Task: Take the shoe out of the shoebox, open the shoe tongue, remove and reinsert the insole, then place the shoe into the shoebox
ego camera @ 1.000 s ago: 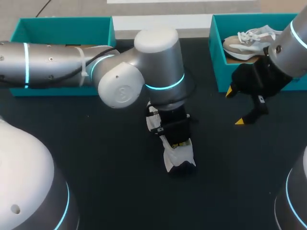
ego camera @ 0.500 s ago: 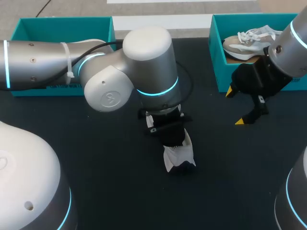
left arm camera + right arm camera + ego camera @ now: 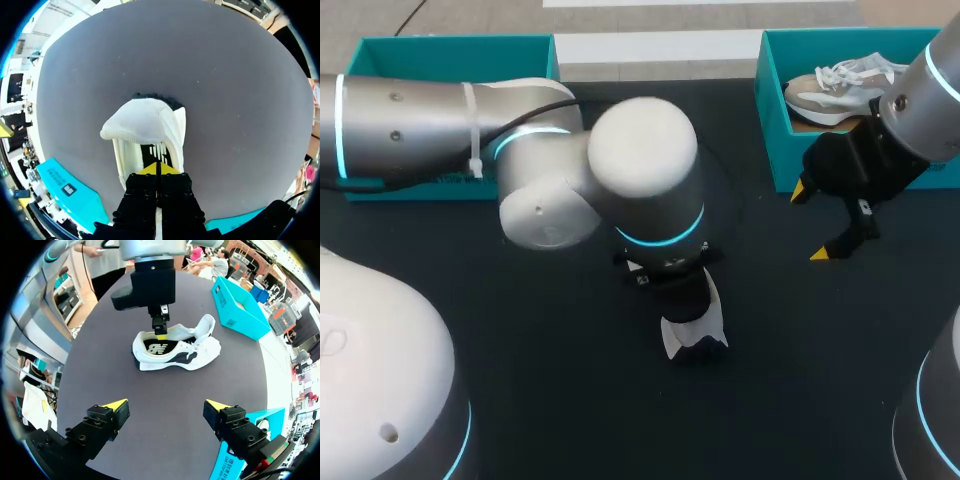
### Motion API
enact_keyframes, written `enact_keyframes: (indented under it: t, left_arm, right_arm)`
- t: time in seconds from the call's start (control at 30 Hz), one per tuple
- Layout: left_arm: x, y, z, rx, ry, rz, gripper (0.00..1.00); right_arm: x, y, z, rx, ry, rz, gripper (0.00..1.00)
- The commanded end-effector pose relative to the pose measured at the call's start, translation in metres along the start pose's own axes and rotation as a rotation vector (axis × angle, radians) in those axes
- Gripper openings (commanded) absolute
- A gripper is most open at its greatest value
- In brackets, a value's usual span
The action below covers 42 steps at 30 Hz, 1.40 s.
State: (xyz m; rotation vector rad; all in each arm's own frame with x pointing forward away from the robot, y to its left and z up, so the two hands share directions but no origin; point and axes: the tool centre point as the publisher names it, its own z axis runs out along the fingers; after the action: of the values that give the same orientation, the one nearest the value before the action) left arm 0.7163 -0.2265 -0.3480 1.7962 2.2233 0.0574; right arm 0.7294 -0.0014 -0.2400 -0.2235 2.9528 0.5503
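Observation:
A white shoe with dark sole trim (image 3: 692,325) stands on its sole in the middle of the dark table. My left arm (image 3: 640,170) hangs over it and hides most of it in the head view. In the left wrist view my left gripper (image 3: 157,168) is shut, its yellow tips down in the shoe's (image 3: 145,120) opening, over the printed insole (image 3: 158,150). I cannot tell whether it pinches anything. The right wrist view shows that gripper (image 3: 161,330) at the shoe's (image 3: 175,352) collar. My right gripper (image 3: 808,222) (image 3: 167,407) stands open and empty, well off to the shoe's right.
A teal shoebox (image 3: 772,120) at the back right holds a second, beige and white shoe (image 3: 840,85). Another teal box (image 3: 450,60) stands at the back left, partly behind my left arm. Bare table (image 3: 520,350) lies in front of the shoe.
My left arm has swung at the wrist and elbow, so its big joint now sits above the gripper in the head view. The shoe and my right arm have stayed put.

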Motion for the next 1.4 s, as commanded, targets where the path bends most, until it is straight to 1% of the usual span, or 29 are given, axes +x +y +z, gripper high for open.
enact_keyframes:
  t: [0.03,0.13,0.33,0.43,0.57,0.63,0.7,0.73,0.9,1.23,1.33,1.4]
  left_arm:
    - [-0.002,0.007,-0.002,-0.061,0.002,-0.032,0.00]
    - [-0.002,0.016,-0.001,-0.072,0.008,-0.039,0.00]
    - [0.000,0.034,0.002,-0.119,0.061,-0.039,0.00]
    - [0.000,0.036,0.006,-0.120,0.081,-0.032,0.00]
    - [0.003,0.033,0.009,-0.109,0.101,-0.018,0.00]
    - [0.004,0.032,0.010,-0.113,0.107,-0.014,0.33]
    - [0.004,0.032,0.013,-0.117,0.112,-0.007,0.98]
    - [0.004,0.032,0.015,-0.116,0.115,-0.003,1.00]
    - [0.002,0.035,0.017,-0.108,0.123,-0.020,1.00]
    - [0.005,0.041,0.009,-0.105,0.152,0.018,1.00]
    - [0.008,0.041,0.005,-0.083,0.169,0.076,1.00]
    - [0.009,0.044,0.004,-0.071,0.168,0.074,1.00]
  right_arm:
    - [0.000,0.000,0.001,0.004,-0.001,0.001,1.00]
    - [0.000,0.000,0.001,0.004,-0.001,0.001,1.00]
    - [0.000,0.000,0.001,0.004,-0.001,0.001,1.00]
    - [0.000,0.000,0.001,0.004,-0.001,0.001,1.00]
    - [0.000,0.000,0.001,0.004,-0.001,0.001,1.00]
    - [0.000,0.000,0.001,0.004,-0.001,0.001,1.00]
    - [0.000,0.000,0.001,0.004,-0.001,0.001,1.00]
    - [0.000,0.000,0.001,0.004,-0.001,0.001,1.00]
    - [0.000,0.000,0.001,0.004,-0.001,0.001,1.00]
    - [0.000,0.000,0.001,0.004,-0.001,0.001,1.00]
    - [0.000,0.000,0.001,0.004,-0.001,0.001,1.00]
    - [0.000,0.000,0.001,0.004,-0.001,0.001,1.00]
